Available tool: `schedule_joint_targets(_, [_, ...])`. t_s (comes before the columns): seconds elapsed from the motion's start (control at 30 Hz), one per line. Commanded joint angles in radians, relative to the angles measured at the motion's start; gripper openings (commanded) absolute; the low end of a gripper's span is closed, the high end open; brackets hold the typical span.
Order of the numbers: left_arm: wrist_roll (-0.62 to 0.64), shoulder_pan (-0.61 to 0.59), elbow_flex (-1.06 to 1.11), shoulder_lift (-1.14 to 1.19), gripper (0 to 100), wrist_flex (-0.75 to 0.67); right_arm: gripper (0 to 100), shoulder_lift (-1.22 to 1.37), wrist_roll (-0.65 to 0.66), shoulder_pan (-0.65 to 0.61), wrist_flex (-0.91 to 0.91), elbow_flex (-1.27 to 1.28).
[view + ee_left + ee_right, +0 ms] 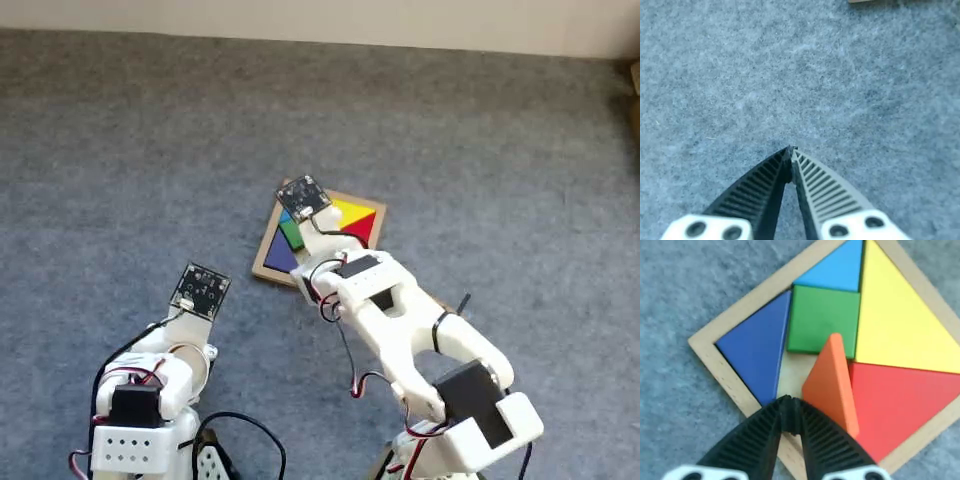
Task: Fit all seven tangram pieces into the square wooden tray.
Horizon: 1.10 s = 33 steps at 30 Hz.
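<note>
The right gripper [790, 415] is seen pressed shut with nothing held, its tips over a bare gap [789, 377] in the tray floor. Just beyond, the orange triangle [830, 380] is found tilted, one edge seemingly propped on the red triangle [900, 400] rather than seated. Farther on, the green square [822, 317], dark blue triangle [755, 352], light blue piece [837, 267] and yellow triangle [900, 325] are laid flat inside the square wooden tray [720, 365]. The orange triangle is judged light, rigid and smooth-painted, so probably slippery. It would best be gripped across its thin side edges, or nudged down at the raised edge. The left gripper [791, 150] is likewise closed and empty over the carpet [790, 75], well apart from the tray
</note>
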Motion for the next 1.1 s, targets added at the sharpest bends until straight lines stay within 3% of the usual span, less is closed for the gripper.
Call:
schedule_joint_targets(0.0, [-0.012,-0.008,0.019,-0.05,1,0.005,0.8,-0.007,0.023,0.024,0.077,-0.035])
schedule_joint_targets(0.27, [-0.012,-0.008,0.019,-0.05,1,0.005,0.8,-0.007,0.02,0.022,0.329,-0.214])
schedule_joint_targets(0.53, [-0.012,-0.008,0.019,-0.05,1,0.005,0.8,-0.007,0.018,0.022,0.424,-0.358])
schedule_joint_targets(0.8, [-0.012,-0.008,0.019,-0.05,1,0.005,0.8,0.004,0.018,0.056,0.34,-0.464])
schedule_joint_targets(1.07, [-0.012,-0.008,0.019,-0.05,1,0.005,0.8,0.107,0.018,0.09,0.176,-0.361])
